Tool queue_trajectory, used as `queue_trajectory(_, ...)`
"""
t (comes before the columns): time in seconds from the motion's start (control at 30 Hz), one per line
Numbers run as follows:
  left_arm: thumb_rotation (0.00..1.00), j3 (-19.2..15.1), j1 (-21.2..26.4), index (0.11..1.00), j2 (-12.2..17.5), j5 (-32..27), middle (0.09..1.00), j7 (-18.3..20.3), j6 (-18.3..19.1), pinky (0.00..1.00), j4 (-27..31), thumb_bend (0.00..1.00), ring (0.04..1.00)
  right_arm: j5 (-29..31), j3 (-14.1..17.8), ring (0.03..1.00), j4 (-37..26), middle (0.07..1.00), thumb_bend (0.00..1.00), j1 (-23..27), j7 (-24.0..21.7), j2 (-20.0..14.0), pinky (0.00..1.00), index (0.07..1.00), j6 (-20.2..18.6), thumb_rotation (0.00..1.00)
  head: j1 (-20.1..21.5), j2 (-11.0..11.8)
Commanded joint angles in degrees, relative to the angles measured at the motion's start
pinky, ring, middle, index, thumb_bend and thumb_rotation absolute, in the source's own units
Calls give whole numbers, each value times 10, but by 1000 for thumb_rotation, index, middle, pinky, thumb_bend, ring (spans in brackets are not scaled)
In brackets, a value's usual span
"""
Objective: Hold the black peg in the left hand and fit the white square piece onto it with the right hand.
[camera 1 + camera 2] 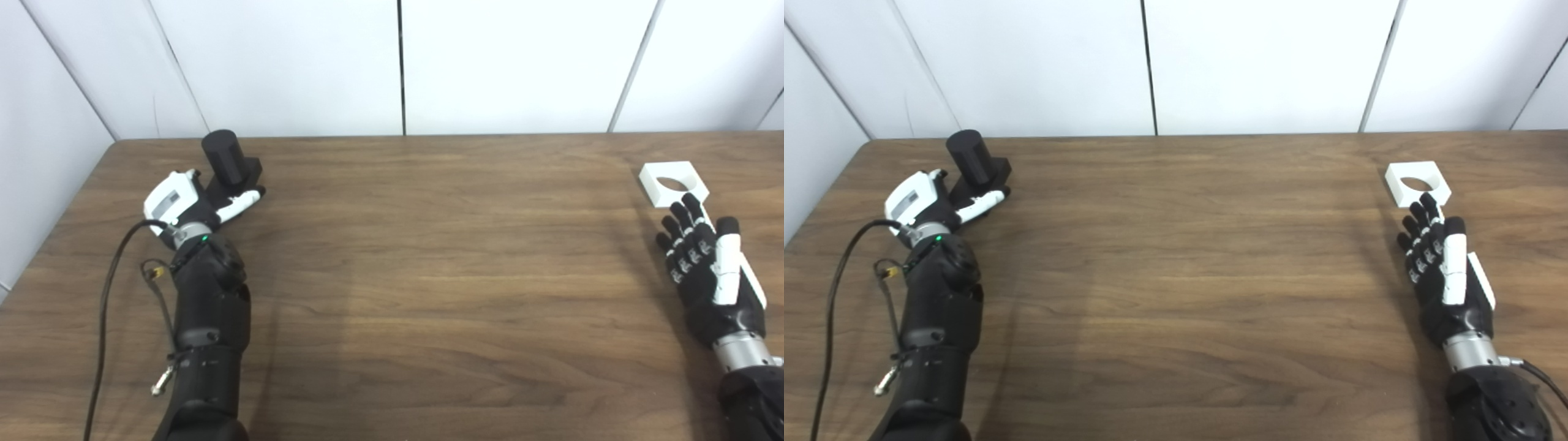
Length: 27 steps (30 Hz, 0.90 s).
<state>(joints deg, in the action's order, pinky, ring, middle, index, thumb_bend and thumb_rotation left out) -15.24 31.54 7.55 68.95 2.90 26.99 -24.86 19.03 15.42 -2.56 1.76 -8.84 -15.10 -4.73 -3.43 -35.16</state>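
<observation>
The black peg [225,160], a cylinder on a square base, stands at the far left of the table. My left hand [187,205] is against the near-left side of its base. The white thumb [242,201] lies along the base's front, and the other fingers are hidden behind the hand. The white square piece [672,182], with a round hole in it, lies flat at the far right. My right hand [704,263] rests just in front of it, open with its fingers stretched out. Its fingertips [691,201] almost reach the piece's near edge.
The brown wooden table [429,275] runs back to white wall panels, which stand close behind the peg. A black cable [110,288] loops beside my left forearm, and the table's left edge lies just beyond it.
</observation>
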Motion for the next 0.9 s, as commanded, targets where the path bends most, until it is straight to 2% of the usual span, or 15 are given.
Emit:
queue_trajectory(0.0, 749, 2, 43, 946, 10, 27, 1000, -5, -1, 1000, 0, 977, 1000, 2, 2, 1000, 3, 1000, 657, 0, -6, -6, 1000, 1000, 19, 1000, -2, 1)
queue_trajectory(0.17, 741, -4, 54, 941, 3, 44, 1000, -4, -1, 1000, -20, 950, 1000, 12, 5, 1000, 16, 1000, 625, 1, -19, -11, 1000, 1000, 31, 1000, -18, 23)
queue_trajectory(0.33, 740, -1, 50, 922, 2, 32, 1000, -21, -1, 1000, -36, 933, 1000, 11, 7, 1000, 23, 1000, 599, -2, -25, -15, 1000, 1000, 36, 1000, -35, 38)
queue_trajectory(0.63, 742, -4, 50, 926, 1, 61, 996, -9, -1, 1000, -44, 922, 1000, 14, 11, 1000, 27, 1000, 601, -4, -30, -26, 1000, 1000, 29, 1000, -57, 42)
queue_trajectory(0.87, 713, -28, 52, 929, -11, 77, 1000, -7, -1, 1000, -42, 901, 1000, 14, 13, 1000, 28, 1000, 610, -5, -35, -34, 1000, 1000, 27, 1000, -75, 43)
